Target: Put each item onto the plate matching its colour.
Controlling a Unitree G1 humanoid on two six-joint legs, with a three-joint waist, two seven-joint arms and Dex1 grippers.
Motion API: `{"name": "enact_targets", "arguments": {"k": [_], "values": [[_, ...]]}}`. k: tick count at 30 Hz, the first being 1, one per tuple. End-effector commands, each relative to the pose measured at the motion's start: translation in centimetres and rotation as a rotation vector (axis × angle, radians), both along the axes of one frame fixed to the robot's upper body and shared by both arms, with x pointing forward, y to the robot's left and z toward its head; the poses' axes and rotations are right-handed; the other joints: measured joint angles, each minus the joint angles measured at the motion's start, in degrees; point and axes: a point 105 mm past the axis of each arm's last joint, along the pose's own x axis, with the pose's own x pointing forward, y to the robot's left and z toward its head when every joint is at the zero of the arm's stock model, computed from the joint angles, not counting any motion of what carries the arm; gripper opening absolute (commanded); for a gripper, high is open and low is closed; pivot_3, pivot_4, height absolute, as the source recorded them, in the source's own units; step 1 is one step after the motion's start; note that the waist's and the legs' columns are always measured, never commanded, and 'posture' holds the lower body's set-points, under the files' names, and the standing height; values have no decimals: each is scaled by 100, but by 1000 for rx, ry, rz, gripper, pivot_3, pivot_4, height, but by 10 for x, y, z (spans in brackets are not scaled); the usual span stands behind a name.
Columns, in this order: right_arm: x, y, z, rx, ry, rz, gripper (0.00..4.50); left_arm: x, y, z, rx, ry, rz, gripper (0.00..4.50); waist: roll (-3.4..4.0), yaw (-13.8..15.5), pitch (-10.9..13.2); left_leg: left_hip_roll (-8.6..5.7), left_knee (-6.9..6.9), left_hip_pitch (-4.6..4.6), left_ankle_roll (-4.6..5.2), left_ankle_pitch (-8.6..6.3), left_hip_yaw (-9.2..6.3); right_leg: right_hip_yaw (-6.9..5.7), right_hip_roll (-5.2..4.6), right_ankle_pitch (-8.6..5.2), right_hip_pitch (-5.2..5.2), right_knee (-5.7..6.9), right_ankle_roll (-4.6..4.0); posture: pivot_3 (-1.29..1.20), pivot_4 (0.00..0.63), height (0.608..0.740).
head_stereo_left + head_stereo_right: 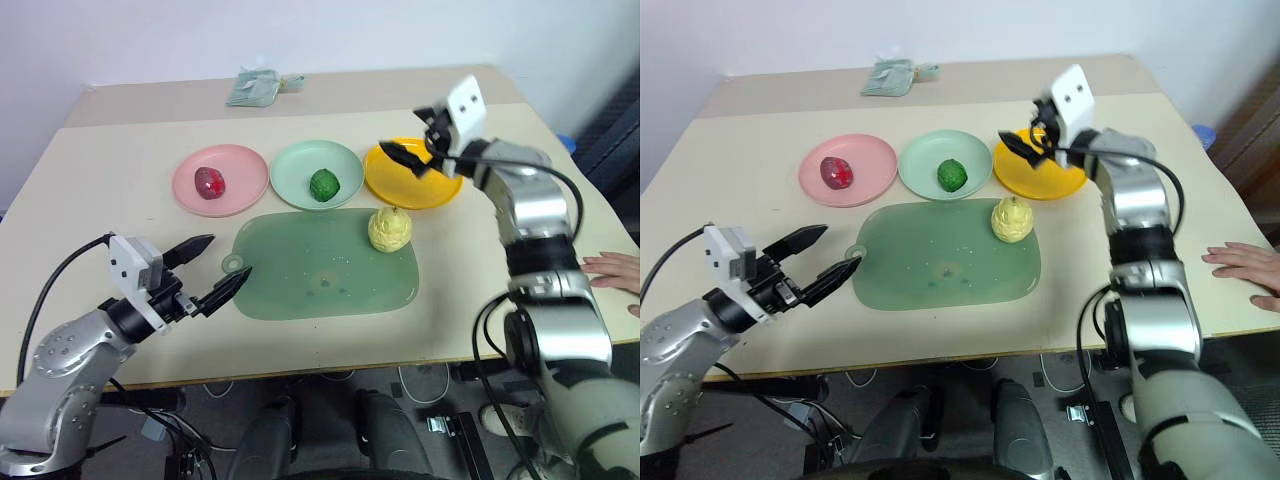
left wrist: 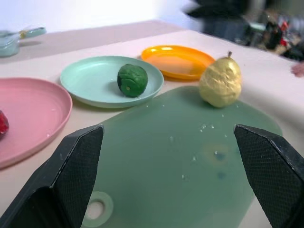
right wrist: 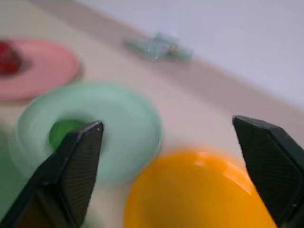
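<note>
Pale yellow knobbly toy fruit (image 1: 390,229) sits on the translucent green mat (image 1: 325,266), centre frame, just below the empty orange-yellow plastic plate (image 1: 385,178). Right hand (image 1: 408,159) hangs open over that plate; left hand (image 1: 213,269), lower left, is open too.

Silver-grey jointed arms, black cables, white wrist camera blocks, black two-fingered left claw (image 1: 215,268).
</note>
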Motion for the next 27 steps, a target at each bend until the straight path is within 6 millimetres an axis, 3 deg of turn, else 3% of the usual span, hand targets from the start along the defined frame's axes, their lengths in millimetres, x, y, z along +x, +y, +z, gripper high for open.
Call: {"name": "enact_targets", "arguments": {"k": [1,5,11,18,27], "values": [[-29,-3,20,18,-36,10,4403,5,-6,4,-24,-28,20,4500,1,16,0,1,1,2,0,0,0,1,0,0,1,3,-1,0,150,740],[-50,-1,6,46,48,37,4403,13,-8,0,-41,-18,31,4500,-2,42,-2,3,6,3,0,1,2,1,1,0,5,1,-2,0,150,740],[-63,12,-11,63,151,111,4403,18,-8,-2,-29,-19,-1,4500,-3,48,-3,4,5,3,0,1,2,0,1,0,8,-4,-2,0,150,740],[-59,21,-32,52,233,152,4403,15,-8,-5,1,-20,-33,4500,-4,46,-3,4,5,3,0,1,1,-2,-1,0,11,-8,-2,0,150,740],[-44,8,-61,31,295,124,4403,6,-8,-6,10,-24,-28,4500,-5,46,-4,4,5,4,0,1,1,-3,0,0,14,-11,-2,0,150,740]]}}
